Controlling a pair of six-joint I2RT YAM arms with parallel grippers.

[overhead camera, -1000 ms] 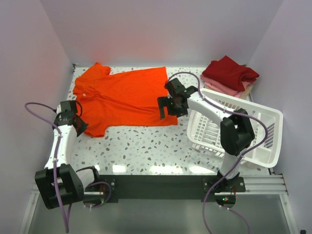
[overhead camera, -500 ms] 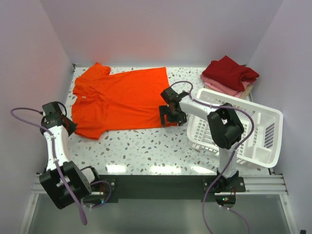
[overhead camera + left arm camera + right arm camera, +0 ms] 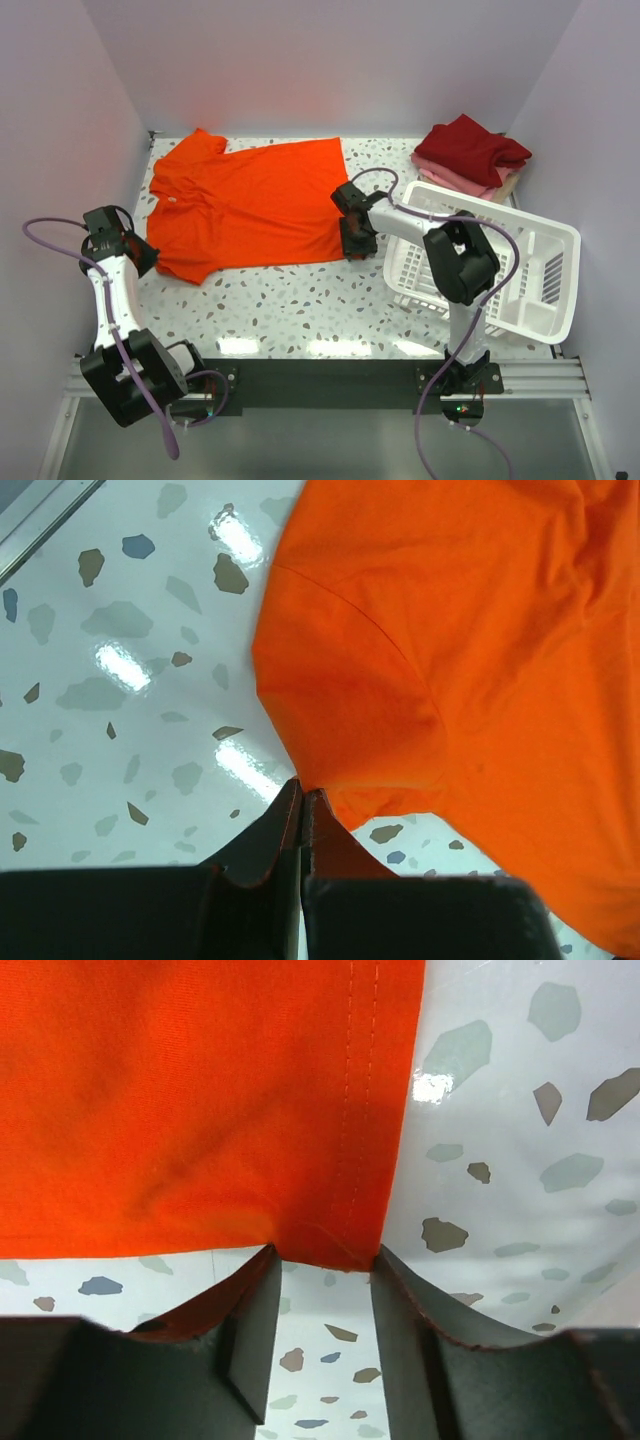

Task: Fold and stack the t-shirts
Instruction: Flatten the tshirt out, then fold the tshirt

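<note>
An orange-red t-shirt (image 3: 250, 205) lies spread flat on the speckled table, collar to the left. My left gripper (image 3: 150, 260) is at the shirt's near-left sleeve. In the left wrist view that gripper (image 3: 302, 795) is shut, pinching the sleeve hem of the shirt (image 3: 450, 630). My right gripper (image 3: 352, 248) is at the shirt's near-right corner. In the right wrist view its jaws (image 3: 325, 1260) stand partly apart, with the hemmed corner of the shirt (image 3: 200, 1090) between the fingertips. Folded t-shirts sit stacked at the back right: dark red (image 3: 470, 148) on top, pink (image 3: 455, 180) and beige (image 3: 510, 182) below.
A white plastic lattice basket (image 3: 560, 240) stands tilted on the right, close beside the right arm. Walls close in the table at the left, back and right. Bare speckled table (image 3: 290, 300) runs between the shirt and the arms' bases.
The left gripper pulled the sleeve to the left, shifting the shirt that way. The right gripper came down onto the near-right corner and its jaws narrowed around it.
</note>
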